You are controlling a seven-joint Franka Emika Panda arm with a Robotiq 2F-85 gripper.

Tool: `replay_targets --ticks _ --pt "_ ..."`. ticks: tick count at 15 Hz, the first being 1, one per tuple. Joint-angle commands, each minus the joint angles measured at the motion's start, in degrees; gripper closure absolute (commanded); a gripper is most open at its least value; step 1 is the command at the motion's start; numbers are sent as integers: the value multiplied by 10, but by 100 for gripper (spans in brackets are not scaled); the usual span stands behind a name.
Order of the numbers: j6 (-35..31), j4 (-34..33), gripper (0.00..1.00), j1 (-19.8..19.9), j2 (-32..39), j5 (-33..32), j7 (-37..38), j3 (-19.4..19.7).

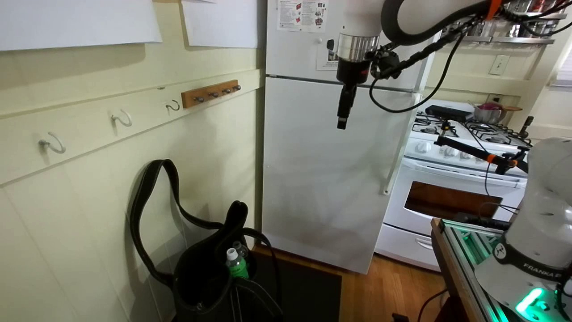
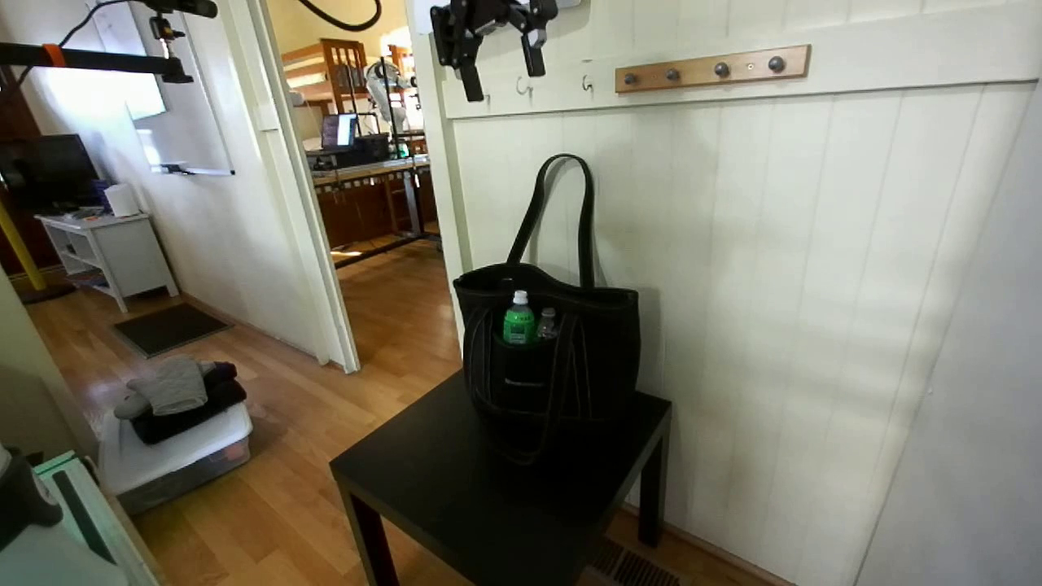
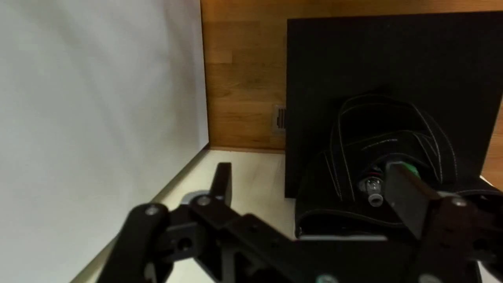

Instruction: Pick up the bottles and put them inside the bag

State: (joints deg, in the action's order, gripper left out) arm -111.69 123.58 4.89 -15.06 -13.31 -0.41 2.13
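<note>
The black bag [image 2: 606, 350] stands upright on a low black table, with its long strap looped up against the wall; it also shows in an exterior view [image 1: 201, 290]. A green bottle [image 2: 518, 324] with a white cap and a smaller clear bottle [image 2: 547, 325] stand side by side in the bag's outer front pocket, their tops sticking out. My gripper [image 2: 505, 81] is open and empty, high above the bag and apart from it. In the wrist view its fingers [image 3: 310, 169] are wide apart; one finger hides most of the green bottle [image 3: 412, 169], and the clear bottle [image 3: 374, 188] shows beside it.
The black table [image 2: 423, 472] stands against the panelled wall with hooks [image 2: 720, 70]. A white fridge [image 1: 330, 170] rises close to the gripper, with a stove [image 1: 451, 188] beyond it. A lidded bin with clothes [image 2: 175, 431] sits on the floor.
</note>
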Motion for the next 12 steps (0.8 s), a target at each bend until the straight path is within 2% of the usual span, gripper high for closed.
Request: replay_targets --ticks 1,3,6,7,9,12 --pt "-124 54 0 -19 10 14 -23 3" --pt "-187 78 0 -26 24 31 -54 8" --pt "-271 107 0 -44 46 128 -160 30" --pt "-233 90 0 -29 38 78 -101 12" --pt "-258 100 0 -33 49 108 -139 20" --pt "-260 100 0 -34 50 113 -145 22"
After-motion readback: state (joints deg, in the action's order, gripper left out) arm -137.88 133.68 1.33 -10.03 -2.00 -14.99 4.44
